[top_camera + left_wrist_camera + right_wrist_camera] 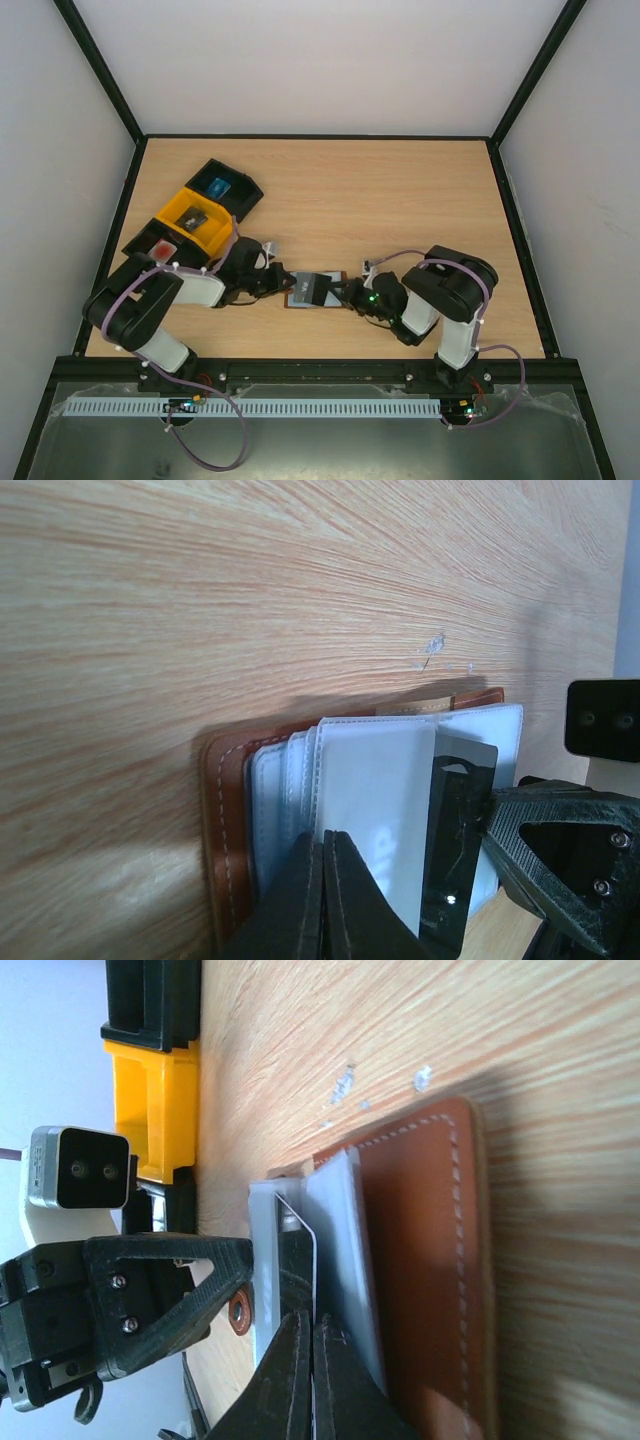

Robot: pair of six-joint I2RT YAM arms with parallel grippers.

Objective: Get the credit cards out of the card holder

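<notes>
The brown leather card holder (314, 289) lies open on the table between my two grippers. In the left wrist view its grey-blue pockets (370, 800) stand up, and my left gripper (325, 838) is shut on one pocket leaf. The dark grey card (458, 840) sticks partway out of a pocket on the right. In the right wrist view my right gripper (313, 1322) is shut on the edge of that dark grey card (298, 1260), beside the brown cover (420, 1260). No red card shows in the holder.
At the back left stand a yellow bin (195, 218) and two black bins, the far one (224, 187) with a blue piece, the near one (160, 250) with a flat red piece. The yellow bin also shows in the right wrist view (155, 1100).
</notes>
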